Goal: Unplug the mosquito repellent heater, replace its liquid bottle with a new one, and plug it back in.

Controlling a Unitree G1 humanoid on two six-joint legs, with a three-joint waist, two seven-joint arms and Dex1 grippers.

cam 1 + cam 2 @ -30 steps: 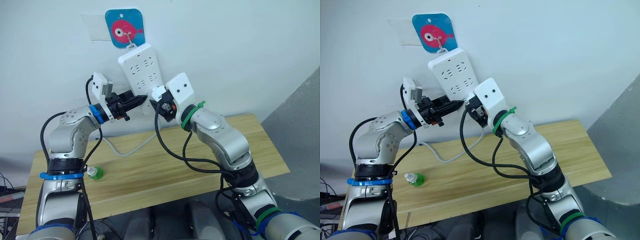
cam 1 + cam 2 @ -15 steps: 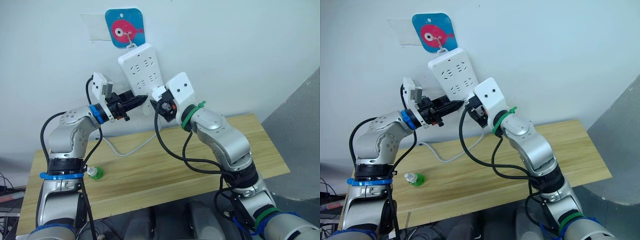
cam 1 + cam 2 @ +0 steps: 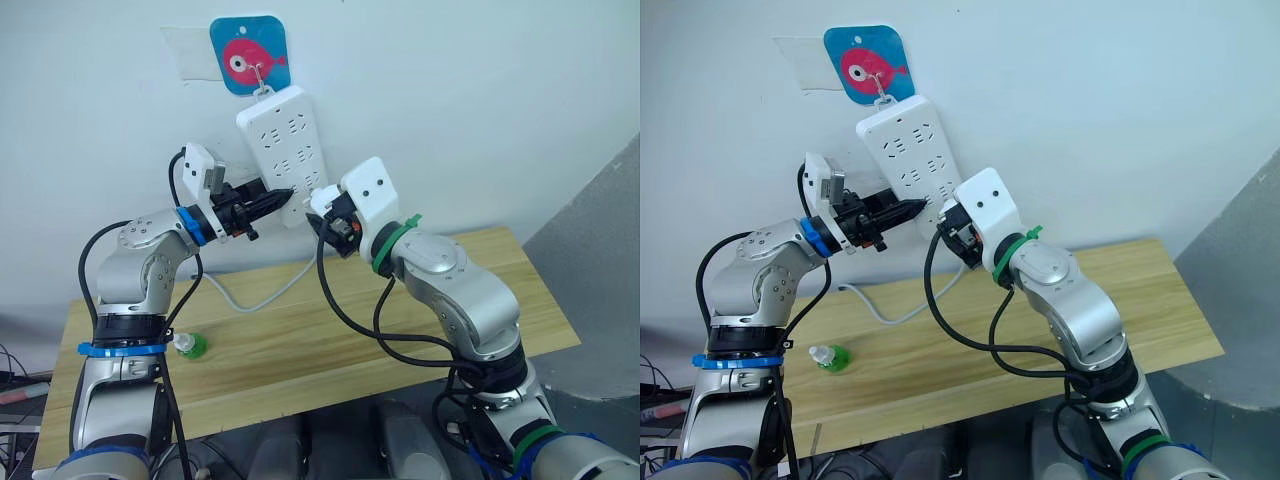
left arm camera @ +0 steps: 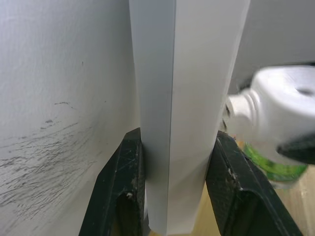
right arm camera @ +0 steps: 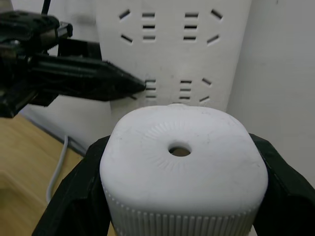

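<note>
A white wall carries the power strip (image 3: pixel 285 150) above a wooden table (image 3: pixel 300 340). Head views: the right gripper (image 3: pixel 335 215) has drawn back from the strip, indicating the heater is unplugged. Left wrist view: the left gripper (image 4: pixel 172 182) clamps the strip's edge. Right wrist view: the mosquito repellent heater (image 5: pixel 184 169) sits between the closed right fingers, just short of the sockets.

Power strip (image 3: pixel 285 150) hangs on the wall (image 3: pixel 480 100) behind the counter (image 3: pixel 300 340) — heater (image 5: pixel 183 167) at its five o'clock, bottle (image 3: pixel 188 346) on the counter at seven

Left gripper (image 3: pixel 281 196) clamps power strip (image 3: pixel 285 140) edge, crowding sockets, tabletop (image 3: pixel 400 310) open
</note>
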